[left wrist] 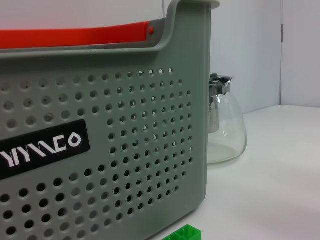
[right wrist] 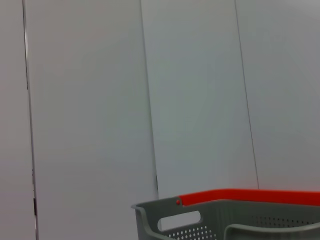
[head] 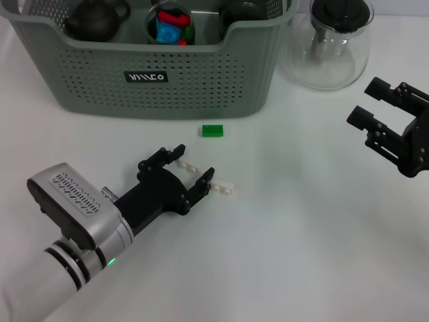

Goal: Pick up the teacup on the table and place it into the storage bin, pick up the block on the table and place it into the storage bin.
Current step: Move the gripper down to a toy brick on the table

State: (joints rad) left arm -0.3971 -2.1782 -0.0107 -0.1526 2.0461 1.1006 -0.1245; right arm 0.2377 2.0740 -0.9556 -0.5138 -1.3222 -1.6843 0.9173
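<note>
The green block (head: pixel 212 130) lies on the white table just in front of the storage bin (head: pixel 100 74); its top also peeks in at the edge of the left wrist view (left wrist: pixel 185 233). My left gripper (head: pixel 208 176) is open a short way in front of the block, empty, with black fingertips (head: pixel 226 189) low over the table. No teacup stands on the table. Inside the bin are a dark teapot (head: pixel 94 20), a cup holding coloured pieces (head: pixel 171 25) and another dark cup (head: pixel 241 10). My right gripper (head: pixel 370 106) hangs open and empty at the far right.
A clear glass pot with a black lid (head: pixel 332 43) stands right of the bin, also seen in the left wrist view (left wrist: pixel 225 125). The bin's perforated wall (left wrist: pixel 125 165) fills that view. The right wrist view shows the bin's rim and red handle (right wrist: pixel 250 196) against a pale wall.
</note>
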